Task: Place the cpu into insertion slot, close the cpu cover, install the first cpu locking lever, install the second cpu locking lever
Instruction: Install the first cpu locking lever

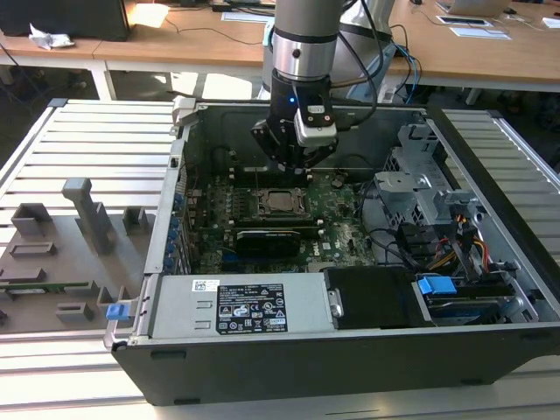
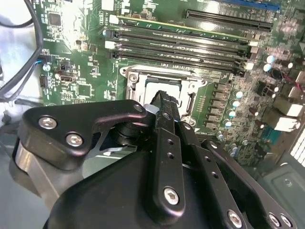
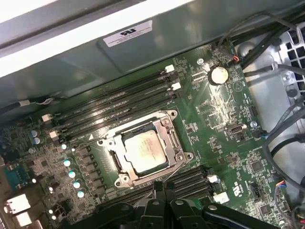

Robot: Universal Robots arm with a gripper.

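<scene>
**CPU seated, cover down — gripper over the socket**

We log the cpu (image 3: 143,151) sitting inside the insertion slot (image 3: 116,161), with its dull silver top facing up and square to the slot. The cpu cover (image 3: 155,172) lies flat on the slot, and its metal frame rings the chip, which shows through the window.

The gripper (image 3: 160,187) hangs just above the slot. Its black fingers are pressed together with nothing between them. We cannot tell whether the tips touch the cover.

In the exterior view the arm (image 1: 302,35) comes straight down over the slot into the open computer case (image 1: 262,367). The green motherboard (image 3: 224,109) surrounds the slot on every side. The long memory slots run just beside the slot, parallel to one of its edges. A coin battery (image 3: 218,75) sits on the board well apart from the slot. A grey power supply (image 1: 236,306) — white label on top — lies well apart from the slot, against the case wall.
</scene>
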